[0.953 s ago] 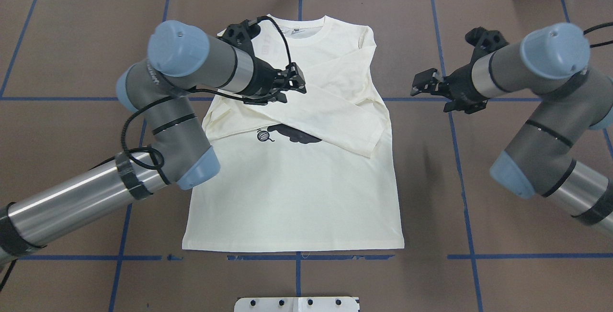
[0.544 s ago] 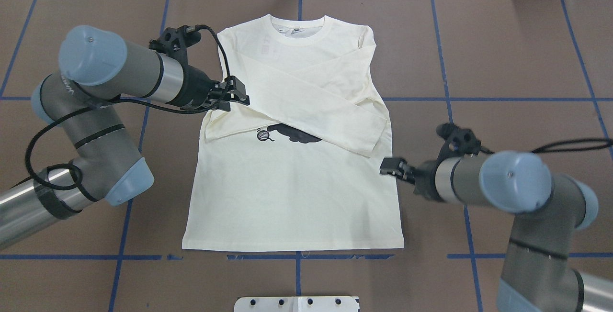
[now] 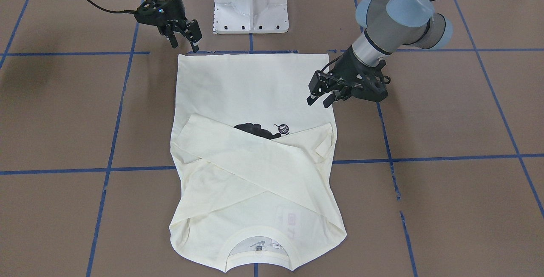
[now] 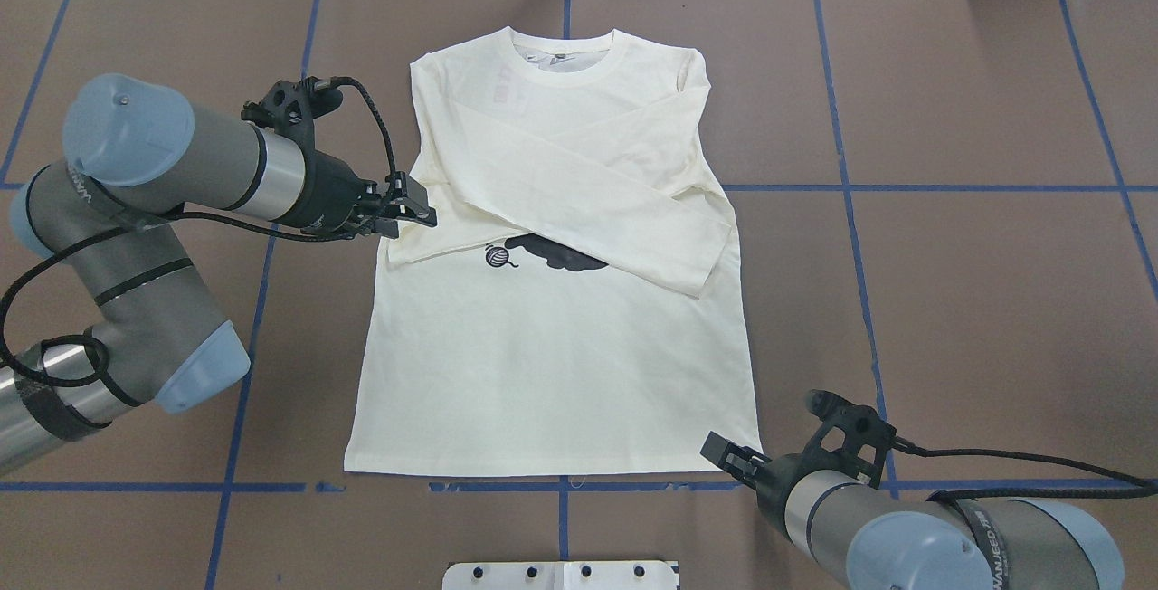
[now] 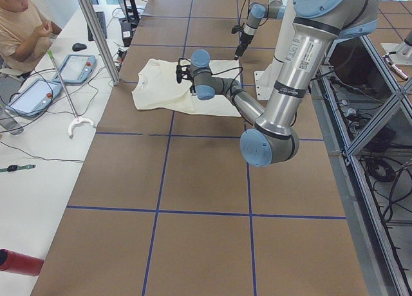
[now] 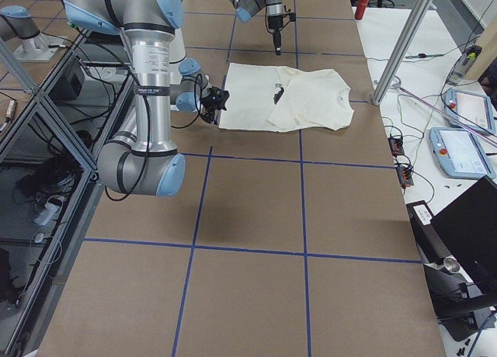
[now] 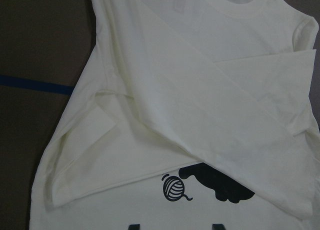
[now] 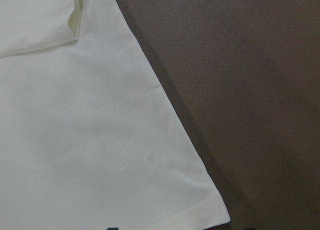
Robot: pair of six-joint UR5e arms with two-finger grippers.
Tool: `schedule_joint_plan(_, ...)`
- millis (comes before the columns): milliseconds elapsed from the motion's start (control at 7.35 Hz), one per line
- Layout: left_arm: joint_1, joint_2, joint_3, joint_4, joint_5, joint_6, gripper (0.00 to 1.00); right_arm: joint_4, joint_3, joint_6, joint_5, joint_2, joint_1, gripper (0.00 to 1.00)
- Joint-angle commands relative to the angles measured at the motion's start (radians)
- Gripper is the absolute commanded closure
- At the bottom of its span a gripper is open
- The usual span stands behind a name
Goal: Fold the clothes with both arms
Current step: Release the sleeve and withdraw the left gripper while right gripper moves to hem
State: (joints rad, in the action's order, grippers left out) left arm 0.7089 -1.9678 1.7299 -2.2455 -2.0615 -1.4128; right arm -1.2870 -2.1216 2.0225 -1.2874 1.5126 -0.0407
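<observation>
The cream-white long-sleeved T-shirt (image 4: 552, 373) lies flat, print side up, collar at the far side. Both sleeves are folded across the chest, partly covering the black cat (image 4: 556, 255) beside the yarn ball (image 4: 495, 256). My left gripper (image 4: 418, 210) is open and empty, well above the shirt's left edge by the folded sleeve (image 7: 85, 175); in the front view this gripper (image 3: 319, 98) has its fingers spread. My right gripper (image 4: 721, 451) hovers open by the right hem corner (image 8: 215, 215), and in the front view it (image 3: 185, 41) holds nothing.
The brown table (image 4: 977, 282) carries a grid of blue tape lines (image 4: 850, 210). The white pedestal base (image 3: 250, 1) stands just behind the hem. A person (image 5: 22, 26) sits at a side table with tablets and cables, and a metal post (image 5: 96, 35) rises beside it.
The left gripper drew back from over the chest to the shirt's left edge. The right arm swung from the far right down to the near right hem corner. The shirt stayed put.
</observation>
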Motion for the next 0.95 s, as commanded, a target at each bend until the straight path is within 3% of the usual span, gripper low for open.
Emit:
schedule_joint_plan(0,0.0,0.004,0.004,0.0,0.003,-0.002,0.39,-0.015,0.035,0.002,0.016,-0.002,-0.005,0.17)
schedule_joint_plan(544,-0.005,0.012,0.004,0.0,0.006,-0.002,0.35,-0.015,0.065,0.001,0.016,-0.011,-0.013,0.21)
schedule_joint_plan(817,-0.003,0.01,0.005,0.0,0.004,-0.005,0.34,-0.014,0.074,0.002,0.014,-0.014,-0.011,0.58)
